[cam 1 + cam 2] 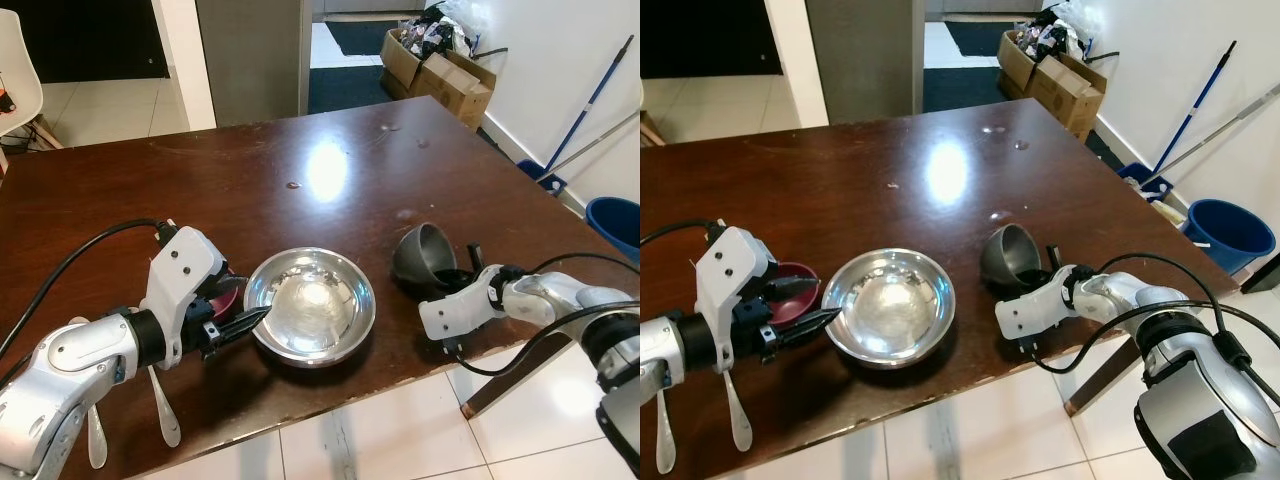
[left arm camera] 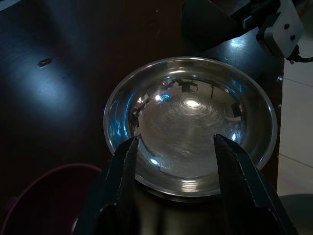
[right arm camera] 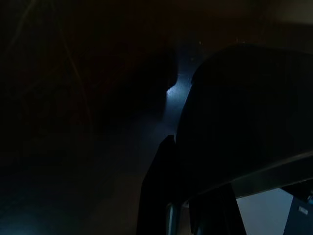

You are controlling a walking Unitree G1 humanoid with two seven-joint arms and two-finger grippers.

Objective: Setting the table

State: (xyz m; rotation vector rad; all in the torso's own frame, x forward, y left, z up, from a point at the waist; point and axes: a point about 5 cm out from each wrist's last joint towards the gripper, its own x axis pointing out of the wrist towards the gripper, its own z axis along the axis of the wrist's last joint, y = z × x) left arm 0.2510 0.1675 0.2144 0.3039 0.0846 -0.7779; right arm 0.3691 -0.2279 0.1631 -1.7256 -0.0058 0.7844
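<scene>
I am driving the robot from far away, and it stands at a dark brown table. A shiny metal bowl sits near the front edge of the table, right in front of me. My left gripper is at the bowl's left rim, and its two black fingers are spread apart with the near rim between them, not squeezing yet. Behind that gripper sits a small dark red bowl. Two spoons lie on the table under my left arm. On the other side, a gray cup lies tipped on its side. My right gripper is at that cup and looks like it has the rim, but I cannot tell for sure if it is holding. I think the metal bowl is light and hard, so it will not bend. It looks smooth and slippery, though, so it could slide or spin away. The thin rim is the best place to pinch, one finger inside and one outside.
</scene>
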